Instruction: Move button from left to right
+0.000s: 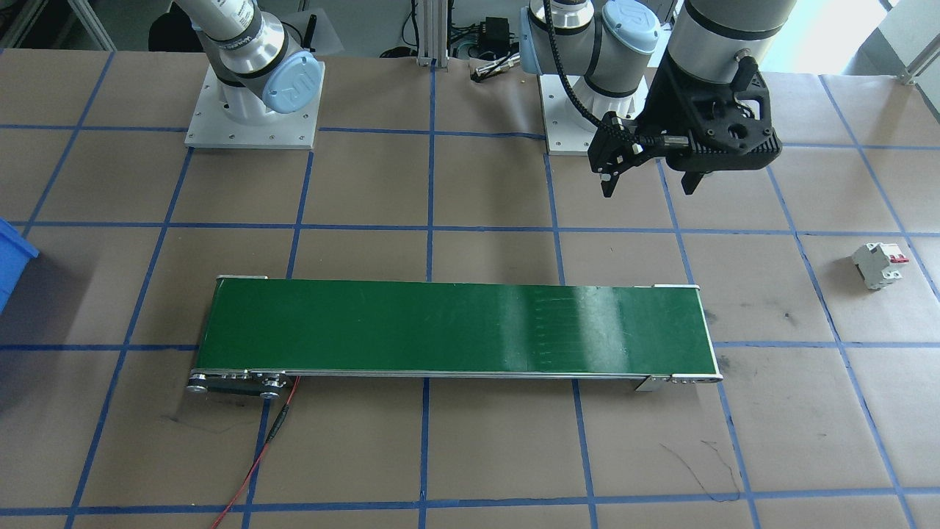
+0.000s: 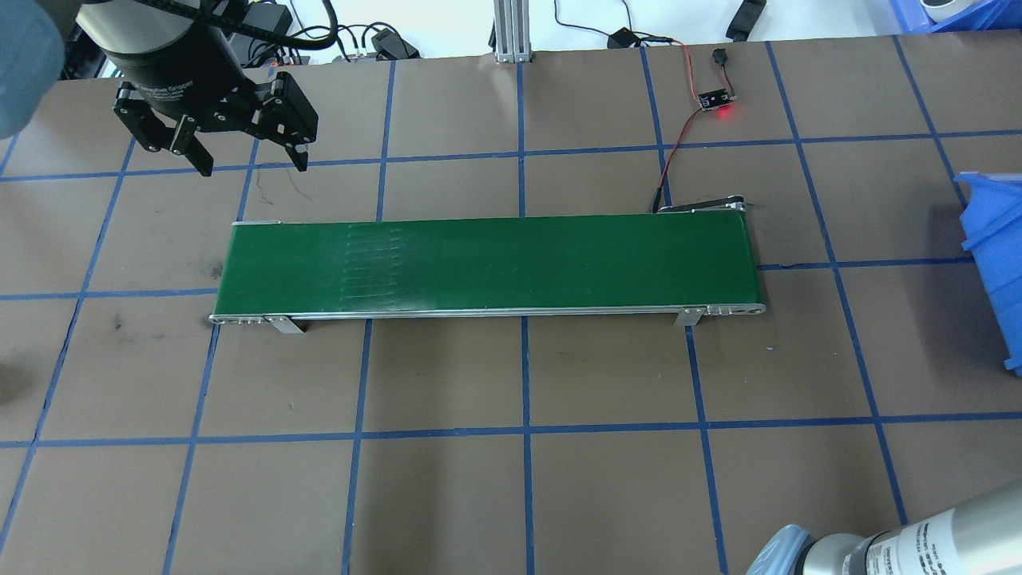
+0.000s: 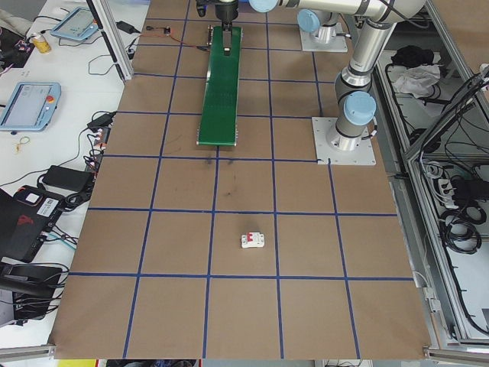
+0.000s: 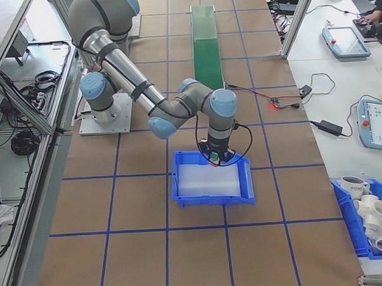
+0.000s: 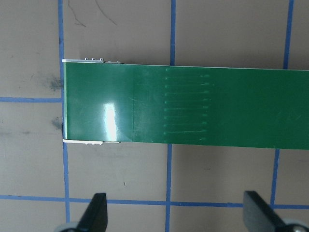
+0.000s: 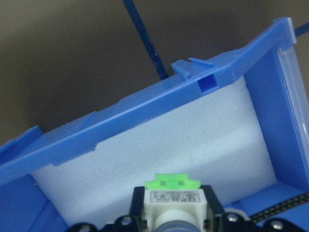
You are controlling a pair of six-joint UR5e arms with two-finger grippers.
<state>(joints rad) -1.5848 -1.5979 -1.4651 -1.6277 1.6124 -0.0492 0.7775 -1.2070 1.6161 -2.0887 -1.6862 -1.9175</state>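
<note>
The button (image 6: 176, 198), with its white body and light-green base, sits between the fingers of my right gripper (image 6: 176, 215), which is shut on it. It hangs just above the white foam (image 6: 169, 140) inside a blue bin (image 6: 145, 123). In the exterior right view the button's green (image 4: 214, 157) shows under the right gripper (image 4: 215, 154), over the bin's (image 4: 180, 195) far edge. My left gripper (image 2: 252, 166) hovers open and holds nothing, high above the left part of the green conveyor belt (image 2: 487, 263). The left wrist view shows its two fingertips (image 5: 96, 212) spread wide.
A grey-white circuit breaker (image 1: 877, 264) with a red lever lies on the brown table past the belt's left end. A small board with a red light (image 2: 716, 100) and red wire lies behind the belt. The blue bin (image 2: 994, 263) stands at the right.
</note>
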